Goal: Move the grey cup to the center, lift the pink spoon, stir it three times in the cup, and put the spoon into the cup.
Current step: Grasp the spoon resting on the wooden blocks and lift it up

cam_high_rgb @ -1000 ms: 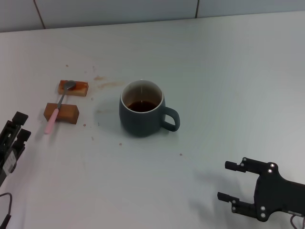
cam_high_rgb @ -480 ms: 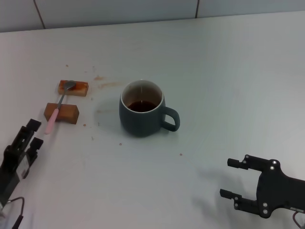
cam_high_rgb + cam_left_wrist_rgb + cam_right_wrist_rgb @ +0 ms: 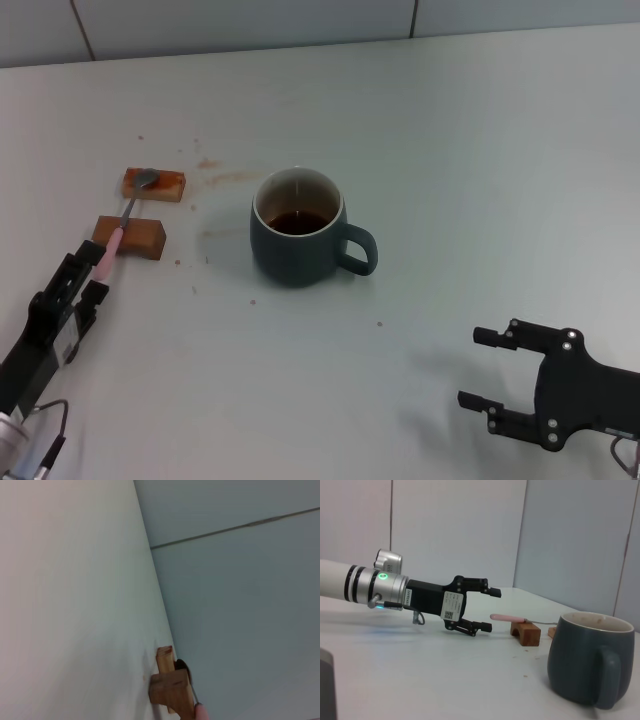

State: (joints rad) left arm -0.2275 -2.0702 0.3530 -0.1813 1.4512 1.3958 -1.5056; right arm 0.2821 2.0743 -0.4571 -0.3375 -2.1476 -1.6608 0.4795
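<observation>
The left hand (image 3: 85,275) hovers low over the white counter (image 3: 480,180) with its 2 fingers spread, one above the other as the right wrist view shows them, and nothing between them. Just ahead of its fingertips lies the pink spoon (image 3: 112,248), whose pale pink handle end points back at the hand; in the right wrist view the handle tip (image 3: 496,616) sits level with the gap between the fingers and only slightly beyond them, apparently not yet touched, though the head view is too crowded there to be sure. The spoon bridges 2 brown blocks: its handle rests on the near block (image 3: 140,236), closest to the left hand, and its silver bowl lies on the far block (image 3: 160,185) behind it. The grey cup (image 3: 297,240) stands upright farther along the counter, off to the right of the left hand and well apart from it, with dark liquid inside and its loop handle turned toward the robot's right. The right hand (image 3: 492,370) is well clear of the cup, on the near right side of the counter, its fingers spread wide and holding nothing. A few brown stains (image 3: 222,176) mark the counter between the far block and the cup.
</observation>
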